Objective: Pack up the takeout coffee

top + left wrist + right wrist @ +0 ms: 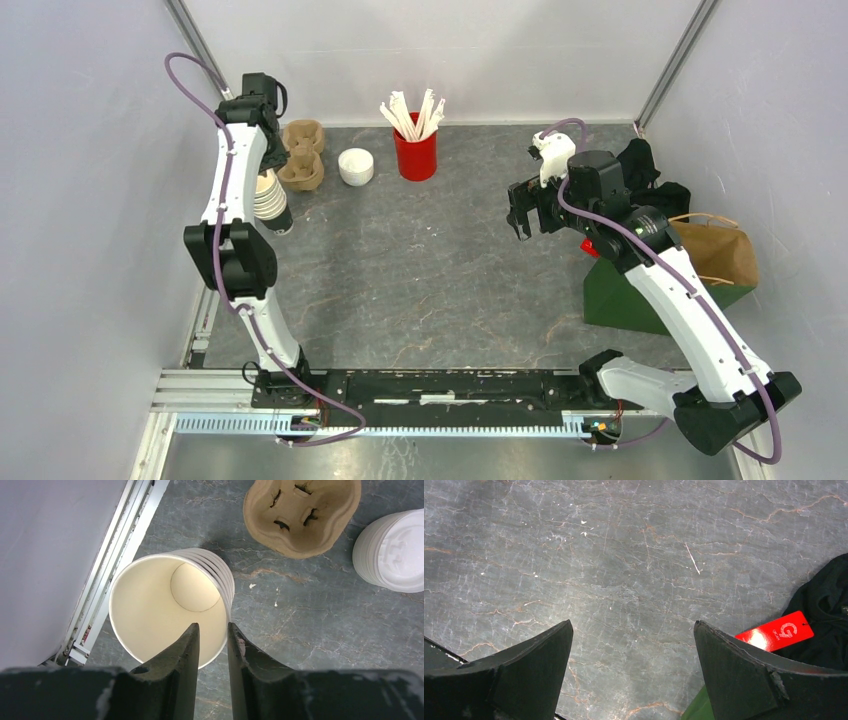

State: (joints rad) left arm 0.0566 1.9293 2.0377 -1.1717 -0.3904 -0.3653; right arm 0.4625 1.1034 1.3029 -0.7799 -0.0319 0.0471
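**Coffee packing: barely begun**

We're right at the start, we reckon; no lidded coffee shows in any view, so nothing is packed and nearly all of it is left to do. Our left gripper (pixel 212 626) hangs over the cup stack (pixel 165 610) by the left wall; its fingers are narrow, and it looks like one is inside the top cup's rim and one outside; we can't tell whether they bite the wall. Our right gripper (pixel 632 625) is spread wide over bare table (pixel 624 545), holding nothing.

Containers: the top cup is empty, cream inside; the carrier (pixel 300 515) near it has empty wells; the lids (pixel 395 550) sit stacked beside that; the red holder (pixel 415 155) at the back is full of white sticks; the paper bag (pixel 715 250) sits at the right, and we can't see into it.
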